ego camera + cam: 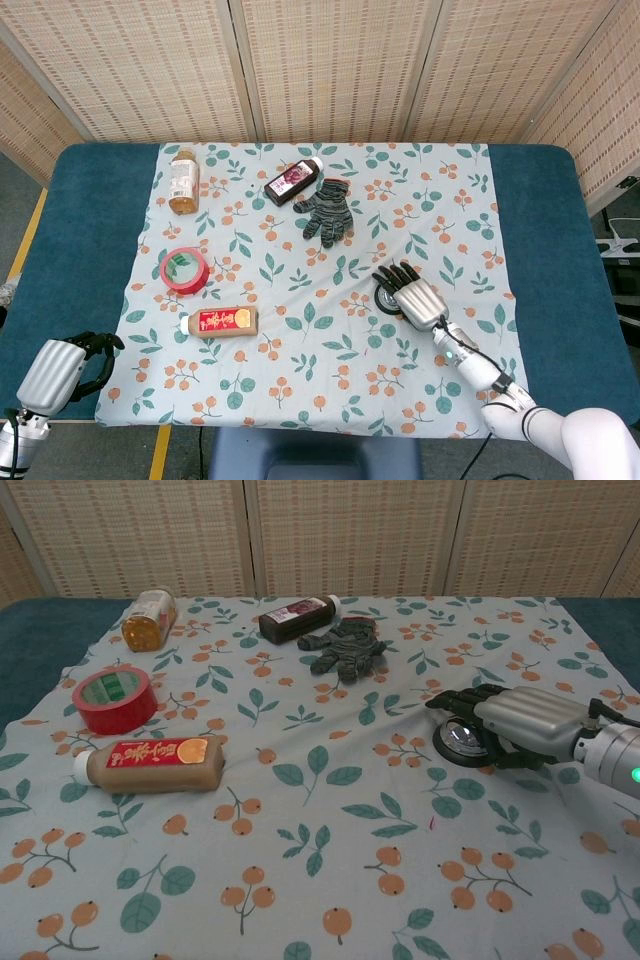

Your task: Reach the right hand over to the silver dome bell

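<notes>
The silver dome bell (461, 740) on its black base stands right of centre on the floral cloth, mostly covered in the head view, where only its left edge (384, 296) shows. My right hand (510, 721) (413, 294) hovers flat over the bell, palm down, fingers spread and stretched past it to the left, holding nothing. Contact with the dome cannot be told. My left hand (62, 368) rests at the table's near left corner with fingers curled in, empty, outside the chest view.
A dark knit glove (327, 210) and a dark bottle (294, 181) lie beyond the bell. Red tape roll (184, 270), a lying bottle with a red label (220, 321) and an amber jar (182, 180) are on the left.
</notes>
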